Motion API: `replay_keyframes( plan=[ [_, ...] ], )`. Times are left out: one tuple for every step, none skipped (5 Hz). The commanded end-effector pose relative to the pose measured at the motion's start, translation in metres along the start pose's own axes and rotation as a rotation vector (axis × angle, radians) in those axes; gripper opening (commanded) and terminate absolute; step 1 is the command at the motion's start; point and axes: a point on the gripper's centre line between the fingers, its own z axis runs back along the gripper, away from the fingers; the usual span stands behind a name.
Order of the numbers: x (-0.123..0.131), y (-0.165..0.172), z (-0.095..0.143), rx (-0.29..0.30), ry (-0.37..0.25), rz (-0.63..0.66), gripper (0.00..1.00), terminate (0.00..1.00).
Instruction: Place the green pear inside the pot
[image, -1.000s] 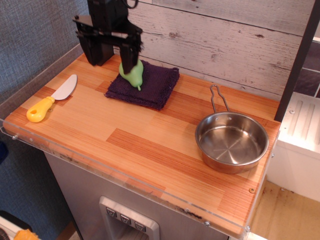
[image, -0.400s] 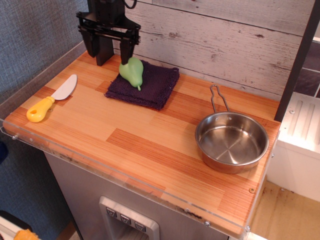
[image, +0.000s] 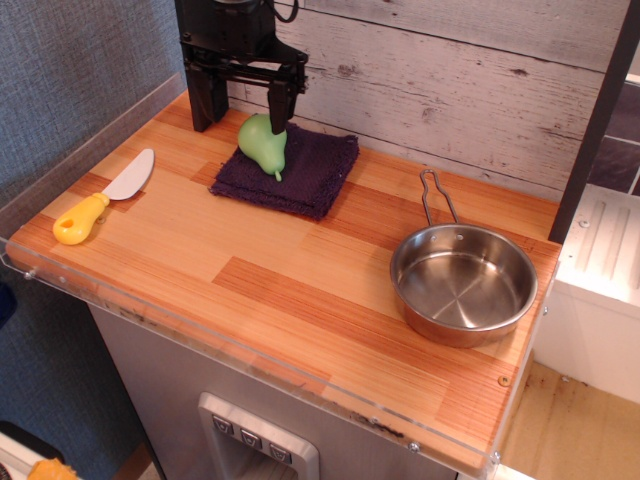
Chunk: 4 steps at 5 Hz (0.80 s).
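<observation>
**A:** Observation.image looks down at an angle on a wooden counter (image: 300, 290) against a whitewashed plank wall (image: 450, 80). Where does the green pear (image: 263, 143) lie?

**B:** It lies on a folded dark purple cloth (image: 300, 170) at the back of the counter, on the cloth's left half. Its round body faces up and back, and its narrow neck points down toward the front edge of the cloth.

**A:** And the gripper (image: 243, 103)?

**B:** The black gripper hangs over the back left of the counter, its fingers spread wide. The left finger stands over the wood just left of the cloth. The right one ends at the top of the pear's body. Whether that fingertip touches the pear cannot be told from this angle. The pear sits below the fingers and is not clamped; the hand is released.

**A:** Where is the pot (image: 464, 281)?

**B:** It stands well apart from the pear, at the right end of the counter about midway between front and back. It is upright, its shiny bowl holds nothing, and its thin wire loop handle points toward the wall.

**A:** Anything else on the counter?

**B:** A toy knife (image: 102, 198) with a yellow handle and a pale blade lies near the left edge, blade pointing back, well clear of the cloth.
</observation>
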Motion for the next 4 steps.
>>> replay_keyframes(
  plan=[
    [0.002,0.006,-0.004,0.014,0.001,0.016,1.0,0.0],
    [0.001,0.003,-0.01,0.012,0.018,0.015,1.0,0.0],
    [-0.001,-0.004,-0.011,-0.007,0.007,-0.003,0.0,0.0],
    [0.0,-0.008,-0.004,-0.006,-0.013,-0.014,0.0,0.0]
  ],
)
